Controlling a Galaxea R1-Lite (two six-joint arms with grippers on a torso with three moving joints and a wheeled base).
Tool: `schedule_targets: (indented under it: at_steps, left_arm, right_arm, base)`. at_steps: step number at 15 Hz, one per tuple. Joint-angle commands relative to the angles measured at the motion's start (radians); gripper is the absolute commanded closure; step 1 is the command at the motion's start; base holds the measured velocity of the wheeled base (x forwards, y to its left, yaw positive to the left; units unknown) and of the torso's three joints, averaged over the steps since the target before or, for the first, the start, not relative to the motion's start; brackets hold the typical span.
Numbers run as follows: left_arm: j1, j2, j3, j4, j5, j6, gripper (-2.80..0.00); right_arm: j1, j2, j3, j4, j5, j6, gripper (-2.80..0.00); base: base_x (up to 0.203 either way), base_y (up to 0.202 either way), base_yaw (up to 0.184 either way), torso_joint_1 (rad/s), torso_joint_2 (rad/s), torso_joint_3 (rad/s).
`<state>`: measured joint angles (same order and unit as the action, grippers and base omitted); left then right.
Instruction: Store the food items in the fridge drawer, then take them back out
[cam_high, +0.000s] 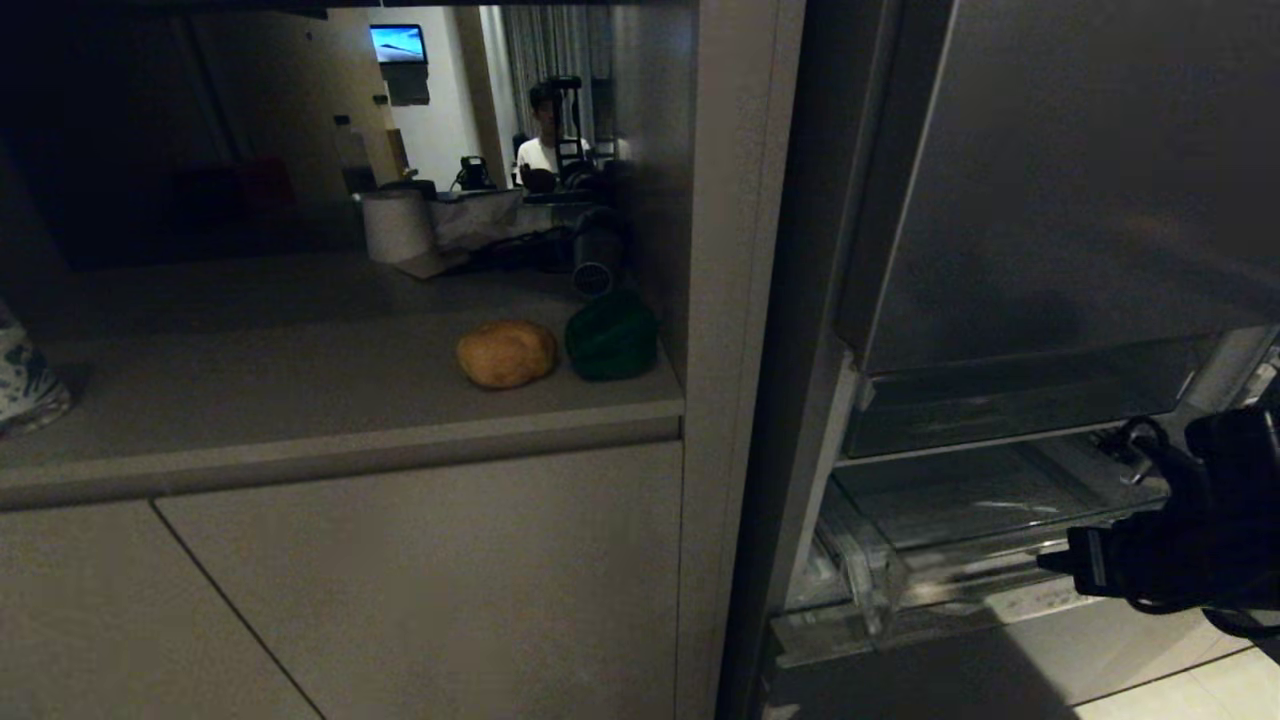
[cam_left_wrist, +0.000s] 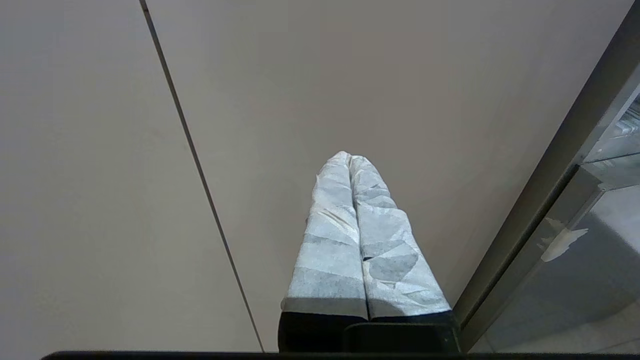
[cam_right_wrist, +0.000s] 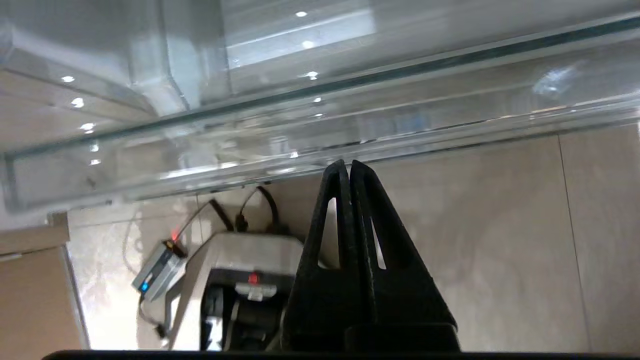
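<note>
Two foods, potato (cam_high: 507, 353) included, wait left while your closed, empty right gripper (cam_right_wrist: 349, 165) nears the drawer (cam_high: 960, 540); it already stands open.

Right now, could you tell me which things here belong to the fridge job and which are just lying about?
Job:
potato on the counter
fridge drawer
right gripper, fingers shut, at the drawer

Lying about:
green pepper
paper roll
patterned cup
</note>
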<state>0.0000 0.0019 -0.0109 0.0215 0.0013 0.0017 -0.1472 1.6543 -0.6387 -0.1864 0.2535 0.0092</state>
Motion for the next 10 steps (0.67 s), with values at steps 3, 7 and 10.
schedule_targets:
  at_steps: [3, 7, 10]
  left_arm:
    - [0.000, 0.000, 0.000, 0.000, 0.000, 0.000, 0.00]
    - [0.000, 0.000, 0.000, 0.000, 0.000, 0.000, 0.00]
    - [0.000, 0.000, 0.000, 0.000, 0.000, 0.000, 0.00]
  right_arm:
    - [0.001, 0.131, 0.012, -0.197, 0.081, -0.032, 0.00]
    - [0.003, 0.237, 0.026, -0.453, 0.135, -0.024, 0.00]
    - [0.008, 0.277, 0.060, -0.594, 0.138, -0.021, 0.00]
  base:
    - [0.000, 0.000, 0.000, 0.000, 0.00, 0.000]
    - [0.000, 0.000, 0.000, 0.000, 0.00, 0.000]
    - [0.000, 0.000, 0.000, 0.000, 0.00, 0.000]
